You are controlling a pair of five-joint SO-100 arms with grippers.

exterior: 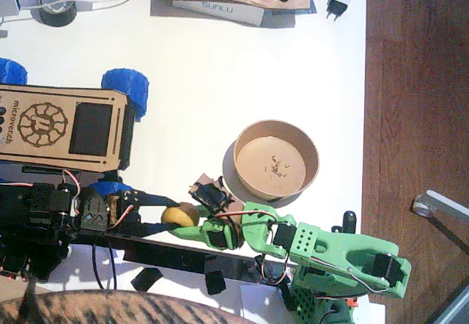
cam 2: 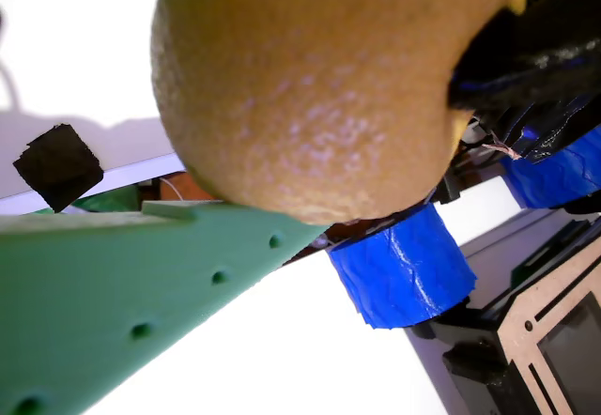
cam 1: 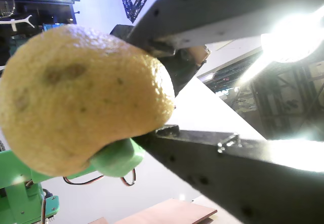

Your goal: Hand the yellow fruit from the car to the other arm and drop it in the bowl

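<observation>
The yellow fruit point(exterior: 180, 215) hangs in the air at the near edge of the table, caught between the two grippers at the moment of hand-over. In a wrist view it fills the left of the picture point(cam 1: 83, 100), pinched between the black jaws of the left gripper point(exterior: 167, 214), one jaw above it and one beneath. A green fingertip point(cam 1: 115, 158) of the other arm presses against its underside. In another wrist view its pebbled skin point(cam 2: 319, 86) rests against the flat green jaw of the right gripper point(exterior: 209, 225). Only that one green jaw shows, so I cannot tell whether this gripper has closed on the fruit or merely touches it.

The fruit looks light, firm and rounded, with a dimpled rind that should give some grip, though its curve may let it roll out of a shallow hold. I judge that the safest hold is across its widest part, clear of the black jaws.

The car point(exterior: 62, 127), with its blue wheels point(exterior: 126, 89), stands just behind the left arm point(exterior: 44, 210). The other arm point(exterior: 330, 254) reaches in from the right. The bowl point(exterior: 242, 141) sits on the white table point(exterior: 220, 60), near the fruit and behind the green gripper, holding only crumbs.
</observation>
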